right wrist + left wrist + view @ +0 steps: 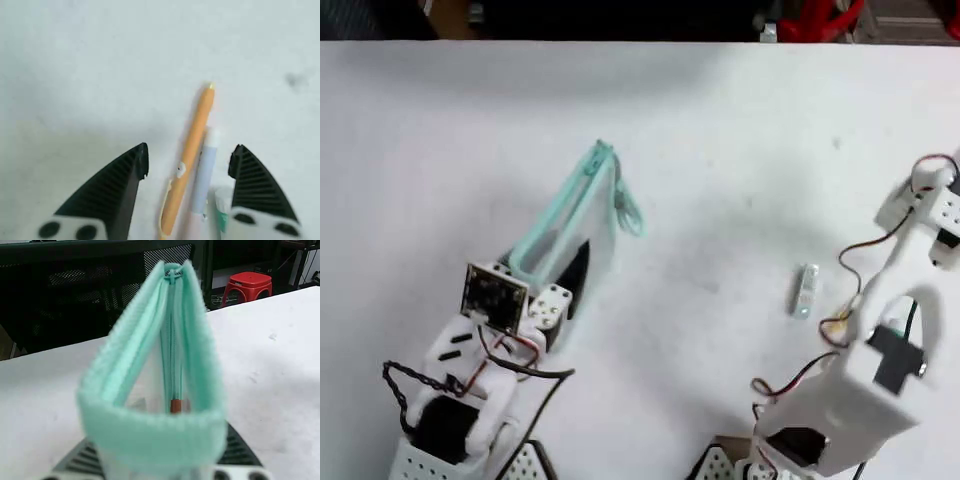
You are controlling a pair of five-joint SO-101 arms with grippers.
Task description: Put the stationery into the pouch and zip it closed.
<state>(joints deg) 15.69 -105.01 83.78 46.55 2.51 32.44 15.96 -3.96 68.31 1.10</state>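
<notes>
Standing on edge on the white surface (720, 130), a clear pouch (592, 235) with a mint-green zip band is sitting left of centre in the high view, its mouth gaping open along the top and a mint pull cord (630, 212) trailing down near its far end. The left tool (548, 278) is clamping the pouch's near end, one finger pressing on each side. Looking along the open mouth from the left wrist, a small orange-brown piece (176, 405) is showing low inside; what it is cannot be told. Well apart to the right, a small white stick-shaped item (805, 290) is lying flat on the surface, near the right arm. The right tool (191, 148) is hovering over the surface with its fingers spread apart, and an orange pen (189, 160) and a pale blue pen (205, 175) are lying side by side between them, with a green-and-white item (223, 205) just beside the blue pen
</notes>
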